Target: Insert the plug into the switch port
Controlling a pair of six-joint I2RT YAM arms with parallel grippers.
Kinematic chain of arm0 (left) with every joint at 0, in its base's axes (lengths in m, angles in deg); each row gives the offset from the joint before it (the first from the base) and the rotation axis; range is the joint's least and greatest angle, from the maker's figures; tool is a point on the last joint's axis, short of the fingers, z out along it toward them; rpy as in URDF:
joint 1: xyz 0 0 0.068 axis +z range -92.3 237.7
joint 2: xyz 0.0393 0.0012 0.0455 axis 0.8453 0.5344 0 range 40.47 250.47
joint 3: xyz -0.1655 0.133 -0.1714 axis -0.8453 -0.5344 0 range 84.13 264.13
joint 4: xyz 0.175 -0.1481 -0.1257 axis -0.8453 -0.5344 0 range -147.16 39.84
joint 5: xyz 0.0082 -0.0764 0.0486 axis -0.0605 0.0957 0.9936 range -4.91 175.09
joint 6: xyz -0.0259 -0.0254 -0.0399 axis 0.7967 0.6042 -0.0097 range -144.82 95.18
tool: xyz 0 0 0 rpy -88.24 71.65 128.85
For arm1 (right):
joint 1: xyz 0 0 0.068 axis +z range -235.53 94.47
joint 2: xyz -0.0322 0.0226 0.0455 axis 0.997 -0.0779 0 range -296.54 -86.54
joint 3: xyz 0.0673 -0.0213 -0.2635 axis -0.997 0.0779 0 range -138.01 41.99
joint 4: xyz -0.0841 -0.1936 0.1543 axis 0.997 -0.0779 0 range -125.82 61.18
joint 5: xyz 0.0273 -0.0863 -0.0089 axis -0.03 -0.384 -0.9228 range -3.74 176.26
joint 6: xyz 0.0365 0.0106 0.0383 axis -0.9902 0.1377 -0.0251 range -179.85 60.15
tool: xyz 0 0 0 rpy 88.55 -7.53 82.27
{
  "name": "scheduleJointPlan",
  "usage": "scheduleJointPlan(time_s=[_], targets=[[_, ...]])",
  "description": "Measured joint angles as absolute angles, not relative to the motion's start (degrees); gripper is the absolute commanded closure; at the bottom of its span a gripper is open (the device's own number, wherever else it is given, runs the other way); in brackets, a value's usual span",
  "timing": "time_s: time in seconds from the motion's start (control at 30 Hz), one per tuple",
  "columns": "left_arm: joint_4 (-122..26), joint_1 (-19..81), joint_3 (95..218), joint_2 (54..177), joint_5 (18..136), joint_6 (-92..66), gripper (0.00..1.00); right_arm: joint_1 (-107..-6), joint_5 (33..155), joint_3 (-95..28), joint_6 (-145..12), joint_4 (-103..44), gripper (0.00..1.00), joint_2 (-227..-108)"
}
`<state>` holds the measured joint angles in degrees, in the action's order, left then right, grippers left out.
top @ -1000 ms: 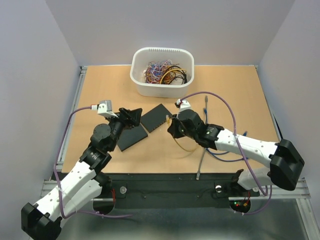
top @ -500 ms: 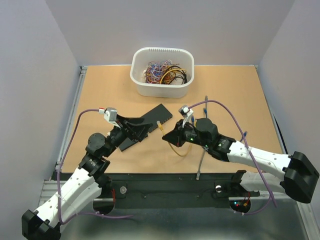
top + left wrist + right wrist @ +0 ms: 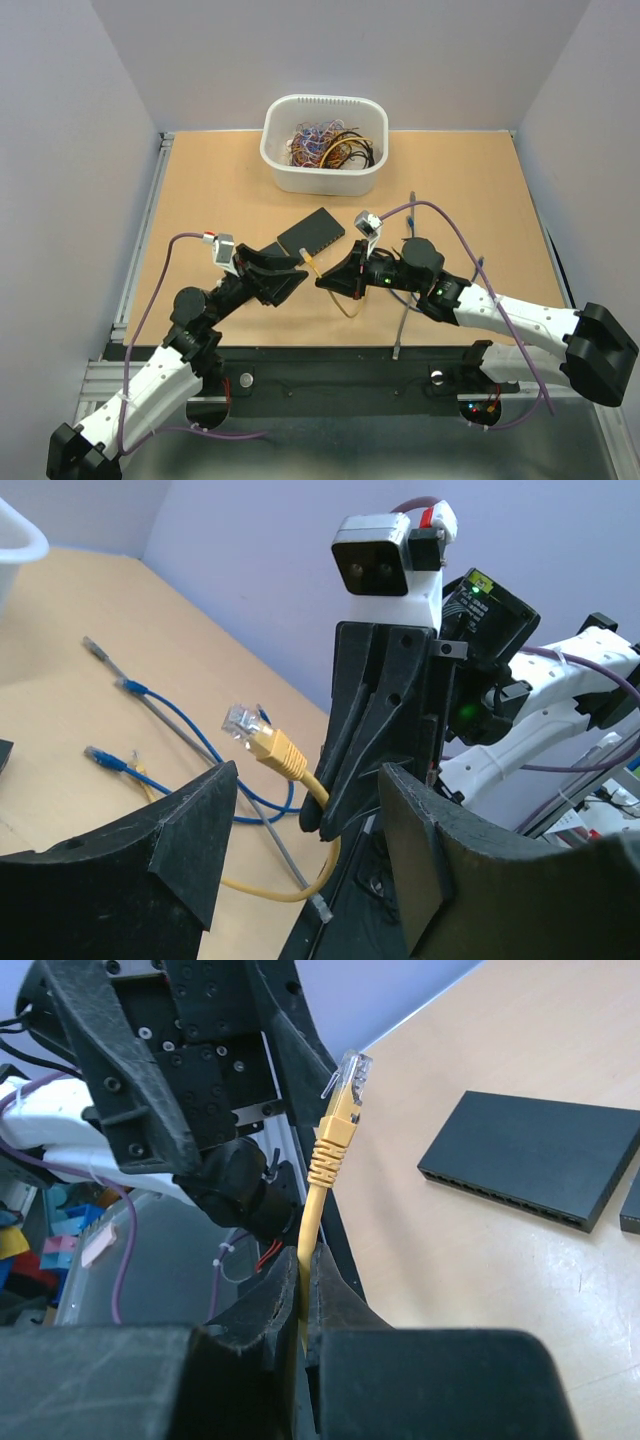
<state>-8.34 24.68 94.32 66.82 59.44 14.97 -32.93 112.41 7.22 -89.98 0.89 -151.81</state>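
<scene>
My right gripper (image 3: 335, 278) (image 3: 305, 1260) is shut on a yellow cable just behind its yellow plug (image 3: 313, 263) (image 3: 340, 1110), which sticks up with its clear tip free in the air. The black switch (image 3: 311, 231) (image 3: 535, 1155) lies flat on the table beyond the plug, its row of ports visible in the right wrist view. My left gripper (image 3: 287, 282) (image 3: 305, 780) is open and empty. It faces the right gripper from the left, with the plug (image 3: 265, 742) just beyond its jaws.
A white bin (image 3: 323, 143) full of tangled wires stands at the back. Blue cables (image 3: 180, 720) and a grey cable (image 3: 402, 320) lie on the table under the right arm. A second black box (image 3: 630, 1210) lies near the switch.
Both grippers drew back toward the near edge. The right gripper carried the yellow plug left, away from the switch. The left gripper came off the black boxes and now faces the plug.
</scene>
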Motion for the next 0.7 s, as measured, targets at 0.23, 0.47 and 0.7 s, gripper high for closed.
scheduleJointPlan(time_s=[0.23, 0.47, 0.7], targets=[[-7.46, 24.66, 93.84, 66.03, 60.54, 16.0, 0.31, -32.96, 114.16, 7.24, -90.77, 2.95, 1.0, -151.81], [-7.09, 24.66, 93.28, 62.34, 64.51, 17.09, 0.3, -32.96, 115.12, 7.33, -91.36, 3.6, 1.0, -151.84], [-7.4, 24.66, 92.93, 59.39, 68.86, 18.12, 0.3, -32.96, 115.8, 7.33, -91.43, 4.06, 1.0, -151.86]])
